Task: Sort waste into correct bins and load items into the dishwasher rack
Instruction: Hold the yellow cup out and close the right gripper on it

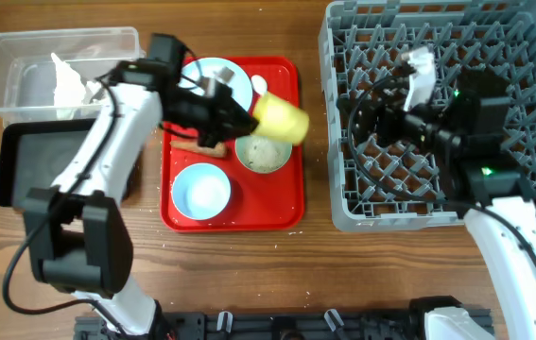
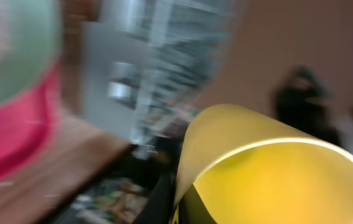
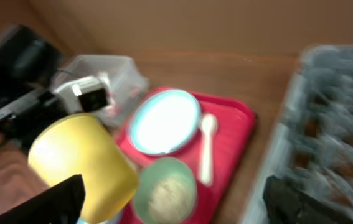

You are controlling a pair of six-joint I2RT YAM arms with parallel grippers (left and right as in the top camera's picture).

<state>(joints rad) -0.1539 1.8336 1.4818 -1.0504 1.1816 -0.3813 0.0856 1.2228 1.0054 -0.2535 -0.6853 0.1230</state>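
My left gripper (image 1: 251, 117) is shut on the rim of the small yellow cup (image 1: 281, 119), which it holds tilted above the red tray (image 1: 286, 194). The left wrist view shows that cup (image 2: 276, 174) at the lower right, with a dark finger (image 2: 164, 199) against its wall. On the tray lie a pale blue plate (image 1: 222, 77), a green bowl with rice-like crumbs (image 1: 263, 154), a blue bowl (image 1: 201, 189) and a brown stick (image 1: 197, 147). My right gripper (image 1: 370, 121) hangs open over the grey dishwasher rack (image 1: 338, 194), nothing between its fingers (image 3: 58, 199). It faces the cup (image 3: 83, 162).
A clear tub (image 1: 60, 38) with a crumpled white scrap (image 1: 69, 83) stands at the back left. In front of it a black tray (image 1: 8, 165) sits partly under my left arm. A white spoon (image 1: 260, 85) lies on the red tray beside the plate.
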